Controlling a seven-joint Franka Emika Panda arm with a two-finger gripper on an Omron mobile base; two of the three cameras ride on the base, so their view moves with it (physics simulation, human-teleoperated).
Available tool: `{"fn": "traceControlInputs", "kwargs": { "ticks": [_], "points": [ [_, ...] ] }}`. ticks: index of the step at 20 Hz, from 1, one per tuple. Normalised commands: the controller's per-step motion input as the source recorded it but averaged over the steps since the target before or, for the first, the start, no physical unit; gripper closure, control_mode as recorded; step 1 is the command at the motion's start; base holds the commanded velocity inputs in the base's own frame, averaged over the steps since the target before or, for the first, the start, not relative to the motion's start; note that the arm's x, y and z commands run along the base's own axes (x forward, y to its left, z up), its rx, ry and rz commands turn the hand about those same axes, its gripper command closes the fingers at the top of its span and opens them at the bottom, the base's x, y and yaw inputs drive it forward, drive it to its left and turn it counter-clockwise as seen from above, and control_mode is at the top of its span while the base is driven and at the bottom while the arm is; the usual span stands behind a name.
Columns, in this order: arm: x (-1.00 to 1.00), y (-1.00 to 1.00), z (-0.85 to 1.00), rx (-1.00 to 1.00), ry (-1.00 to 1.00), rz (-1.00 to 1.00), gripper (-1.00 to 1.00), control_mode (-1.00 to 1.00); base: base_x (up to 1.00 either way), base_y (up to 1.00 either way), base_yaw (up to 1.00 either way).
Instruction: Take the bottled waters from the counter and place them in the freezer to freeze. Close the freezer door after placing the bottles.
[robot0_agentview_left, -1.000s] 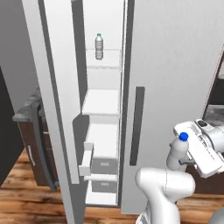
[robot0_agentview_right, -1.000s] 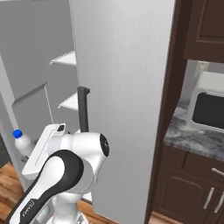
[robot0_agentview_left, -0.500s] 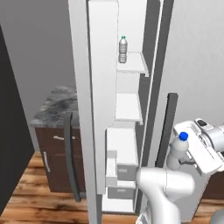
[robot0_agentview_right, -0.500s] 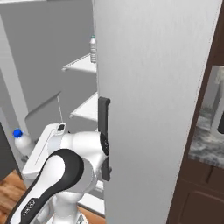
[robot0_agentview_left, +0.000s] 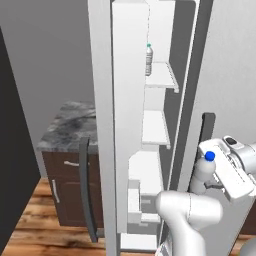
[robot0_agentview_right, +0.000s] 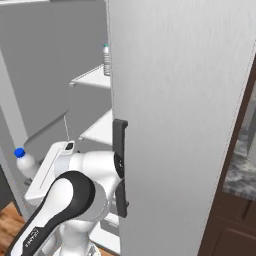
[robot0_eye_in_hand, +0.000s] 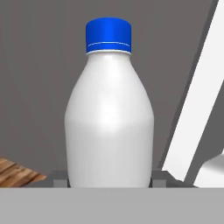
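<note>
One blue-capped bottle sits clamped upright in the gripper at 4 o'clock of the open freezer, whose top shelf holds the teal-capped bottle; judged next: carrying it inside.

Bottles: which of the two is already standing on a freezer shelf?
The teal-capped bottle, upright on the upper shelf; the blue-capped bottle sits between the jaws.
</note>
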Motion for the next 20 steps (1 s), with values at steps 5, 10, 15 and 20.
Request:
{"fn": "traceControlInputs", "kwargs": {
  "ticks": [5,10,15,20],
  "points": [
    [0.0,0.0,0.0,0.0,0.0,0.0,1.0,1.0,0.46,0.01,0.0],
    [0.0,0.0,0.0,0.0,0.0,0.0,1.0,1.0,0.25,0.32,0.0],
    [0.0,0.0,0.0,0.0,0.0,0.0,1.0,1.0,0.17,0.44,0.0],
    [0.0,0.0,0.0,0.0,0.0,0.0,1.0,1.0,0.15,0.2,0.0]
  ]
}}
